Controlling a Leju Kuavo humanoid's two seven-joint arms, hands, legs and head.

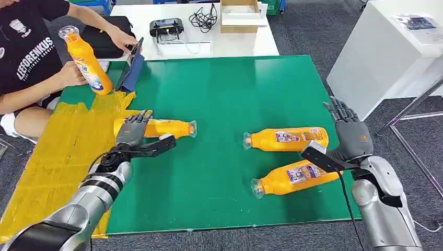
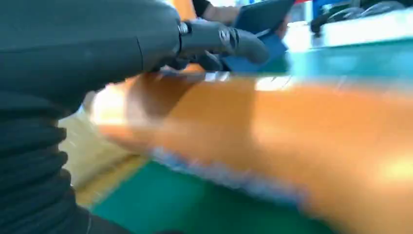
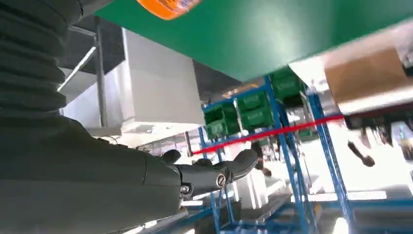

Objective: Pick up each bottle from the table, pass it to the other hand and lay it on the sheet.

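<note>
An orange bottle (image 1: 166, 128) lies on its side where the yellow sheet (image 1: 57, 151) meets the green mat (image 1: 230, 89), cap pointing right. My left hand (image 1: 137, 135) is over its base end, fingers resting on top and thumb spread clear below it. In the left wrist view that bottle (image 2: 272, 136) is a blur just under my left hand (image 2: 214, 41). Two more orange bottles (image 1: 287, 139) (image 1: 295, 178) lie on the mat at the right. My right hand (image 1: 349, 140) hovers just right of them, fingers spread and holding nothing. An edge of a bottle (image 3: 168, 6) shows in the right wrist view.
A person seated at the far left holds another orange bottle (image 1: 86, 61) upright on the sheet's far corner, and a dark tablet (image 1: 131, 68) beside it. A white table (image 1: 209, 47) with a box and cables stands behind. A white cabinet (image 1: 386, 57) stands at the right.
</note>
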